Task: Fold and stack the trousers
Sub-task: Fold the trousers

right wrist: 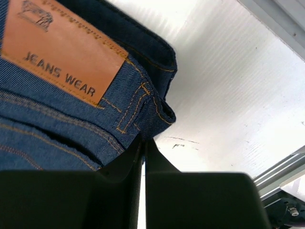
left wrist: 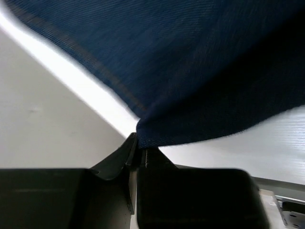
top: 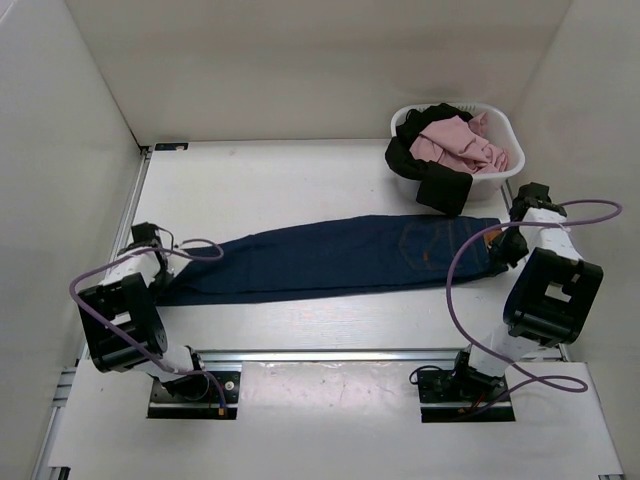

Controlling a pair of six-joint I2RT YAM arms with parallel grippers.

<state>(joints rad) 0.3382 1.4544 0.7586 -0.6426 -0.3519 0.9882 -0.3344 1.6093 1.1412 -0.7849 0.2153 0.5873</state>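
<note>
Stretching lengthwise on the counter [top: 300, 190] between both arms, the trousers [top: 340, 255] have a hem corner pinched in the fully closed left pincer [left wrist: 138, 147] and the waistband edge pinched in the fully closed right pincer [right wrist: 143, 143], with the leather patch [right wrist: 62, 52] just beyond its tips. Both bites look shallow, so the heavy denim could slip out if either arm lifts fast or pulls outward. Uneven lifting would skew the fold.

Lighting bright and even from above. The white table [top: 300, 330] shows mild glare, and shadows under the trousers [top: 330, 258] are soft and short. Overhead view sharp. Left wrist view blurred across the cloth; left gripper [left wrist: 139, 147] dark, unfocused. Right wrist view crisp on the leather patch [right wrist: 62, 52].
</note>
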